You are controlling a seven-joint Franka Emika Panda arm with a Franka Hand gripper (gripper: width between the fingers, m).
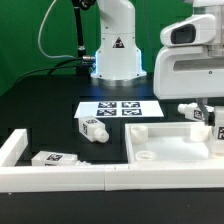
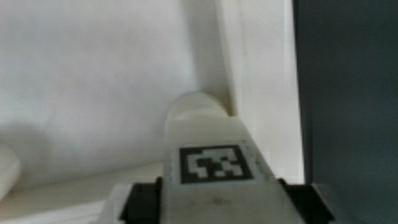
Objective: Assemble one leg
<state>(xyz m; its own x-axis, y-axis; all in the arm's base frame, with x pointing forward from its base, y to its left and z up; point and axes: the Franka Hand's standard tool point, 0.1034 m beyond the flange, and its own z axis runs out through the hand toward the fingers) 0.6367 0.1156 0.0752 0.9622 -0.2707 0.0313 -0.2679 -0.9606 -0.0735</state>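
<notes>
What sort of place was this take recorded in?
Likely a robotics lab bench: a black table before a green backdrop, a marker board, and white tagged furniture parts such as a leg.

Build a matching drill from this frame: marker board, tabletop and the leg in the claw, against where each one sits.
Things:
1 marker board
2 tabletop
3 held leg

Places:
A between the fingers of the claw
B flat on the table, in front of the robot base
C at the exterior view's right, below the claw

Pairs: 1-B, 2-C, 3-A
</notes>
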